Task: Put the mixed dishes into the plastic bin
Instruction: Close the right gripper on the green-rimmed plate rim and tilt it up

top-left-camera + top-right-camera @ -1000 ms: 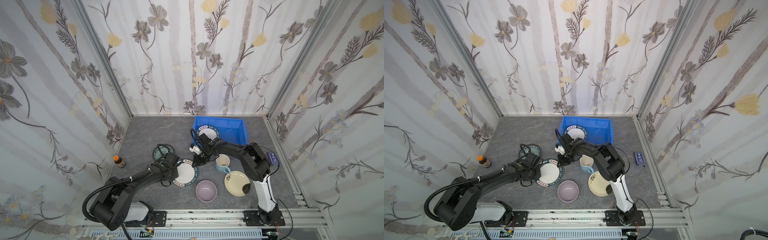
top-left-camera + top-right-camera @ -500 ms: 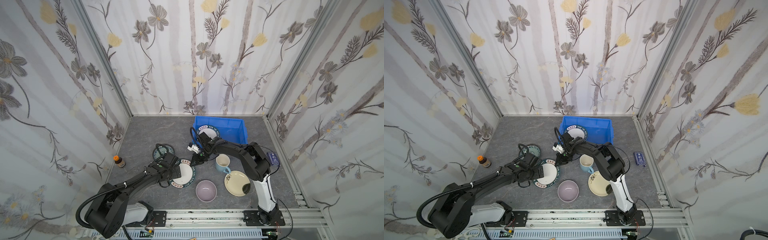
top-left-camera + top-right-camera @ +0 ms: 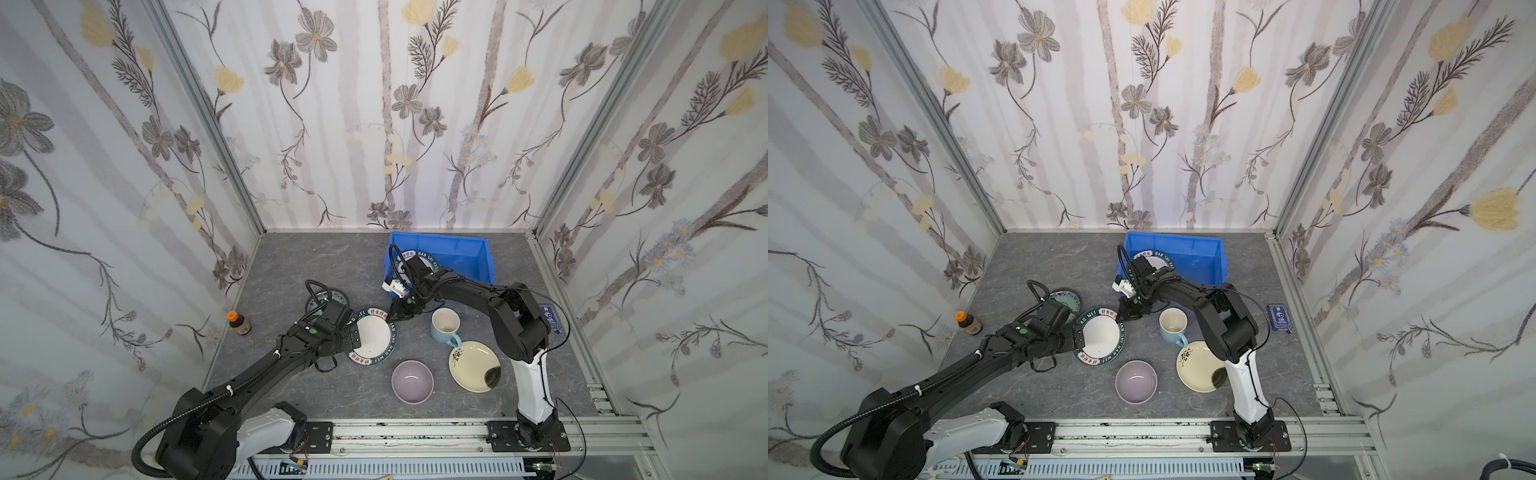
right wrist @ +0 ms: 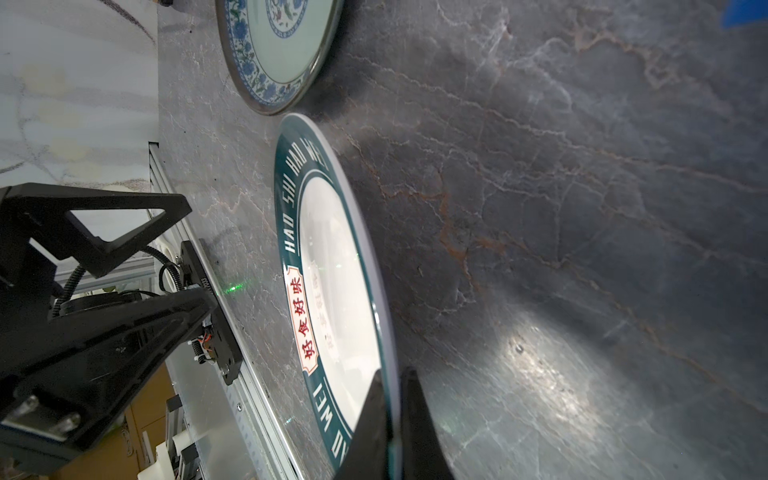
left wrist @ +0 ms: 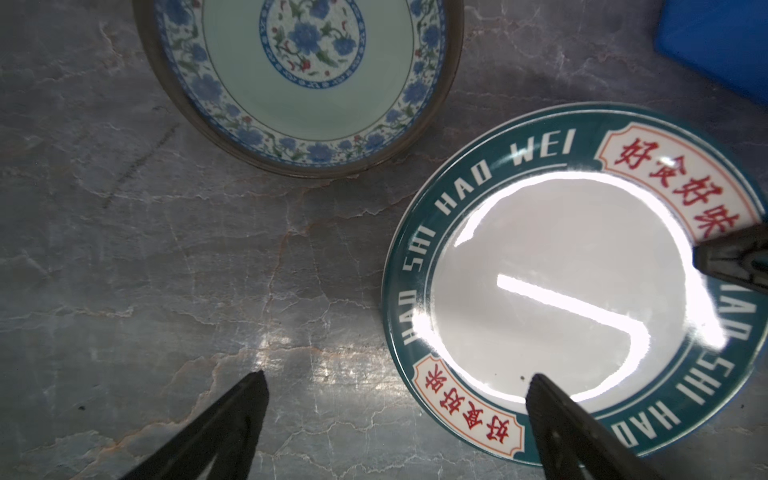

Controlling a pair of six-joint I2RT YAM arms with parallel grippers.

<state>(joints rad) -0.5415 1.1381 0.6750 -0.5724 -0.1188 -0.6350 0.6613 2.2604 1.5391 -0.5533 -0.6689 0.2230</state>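
Step in hand: picking up the teal plate (image 3: 374, 336), which lies mid-table towards the front edge.
Right gripper (image 4: 392, 415): pressed together on the teal plate's rim at the side facing the bin (image 3: 457, 251). The right wrist view shows one finger above and one below the edge.
Left gripper (image 5: 397, 376): spread wide over the plate's opposite rim, one finger above the white well and one above bare table (image 3: 311, 266). It grips nothing.
Plate's seat: it is clearly tipped. The pinched edge has left the table.
Bin: against the table's back edge, right of middle. One matching plate (image 3: 424, 259) is inside at its left end, and the rest looks free.
Waiting: floral plate (image 3: 336, 297) just behind the teal one, mug (image 3: 444, 328) beside it, and bowl (image 3: 412, 381) and cream plate (image 3: 471, 365) near the front edge.
Not for the bin: bottle (image 3: 238, 323) by the left edge.
Progress: I'd say early, with one dish in and five out.
Next move: lift by the rim, clear the bin's near wall and lay the plate beside the one inside.
Watch: a thin glazed rim could slip, and the mug stands close to the path.
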